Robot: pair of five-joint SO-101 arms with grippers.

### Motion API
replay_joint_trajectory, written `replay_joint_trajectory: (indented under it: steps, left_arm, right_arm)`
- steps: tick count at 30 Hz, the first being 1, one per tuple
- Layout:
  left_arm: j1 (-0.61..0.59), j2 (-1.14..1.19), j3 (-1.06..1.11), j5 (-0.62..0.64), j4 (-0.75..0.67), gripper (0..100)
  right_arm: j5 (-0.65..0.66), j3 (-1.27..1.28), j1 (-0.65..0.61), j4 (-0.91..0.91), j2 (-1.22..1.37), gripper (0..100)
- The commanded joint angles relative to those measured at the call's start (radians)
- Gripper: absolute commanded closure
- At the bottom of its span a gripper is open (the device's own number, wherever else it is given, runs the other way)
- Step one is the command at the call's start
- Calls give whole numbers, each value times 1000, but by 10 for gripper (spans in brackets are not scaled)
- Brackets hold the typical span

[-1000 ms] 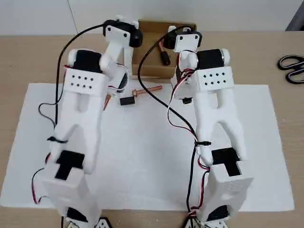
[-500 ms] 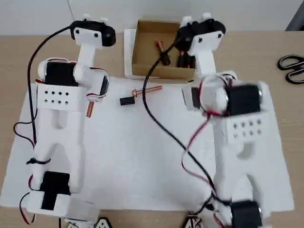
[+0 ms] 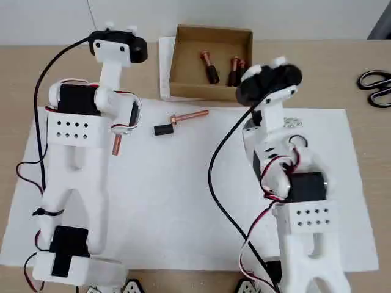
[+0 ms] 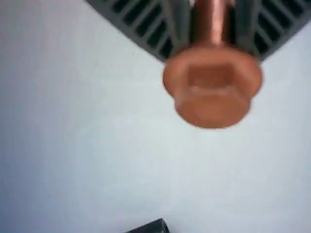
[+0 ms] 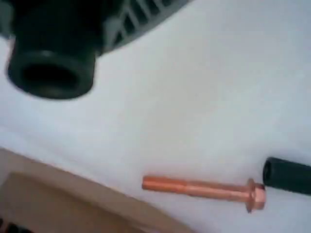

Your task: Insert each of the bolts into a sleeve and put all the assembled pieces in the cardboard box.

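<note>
White paper (image 3: pixel 183 207) covers the wooden counter (image 3: pixel 18 73). Over its left part, the left hand (image 3: pixel 122 125) grips a copper bolt (image 3: pixel 116 144). By the paper's far edge, a loose sleeve (image 3: pixel 162 129) lies just beside a loose bolt (image 3: pixel 190 115). The cardboard box (image 3: pixel 173 61) at the counter's far edge holds assembled pieces (image 3: pixel 211 68). Rightward, the right hand (image 5: pixel 73 29) clamps a black sleeve (image 5: pixel 48 68).

scissors (image 3: pixel 374 87) cut by the frame edge, held bolt (image 4: pixel 212 90) blurred, loose sleeve (image 5: pixel 287 175) half out of frame

Copper bolt (image 3: pixel 190 115), black sleeve (image 3: pixel 162 129) (white paper (image 3: pixel 183 201))
</note>
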Motion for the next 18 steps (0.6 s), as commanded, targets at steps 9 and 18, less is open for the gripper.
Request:
replay_joint_trajectory:
  steps: [9,18]
  left_arm:
    - [106,-44,-25,206,-80,994]
    - [252,-43,-160,304,-170,994]
  right_arm:
    - [-239,110,-79,-170,-35,993]
    - [-233,181,-197,-246,-35,995]
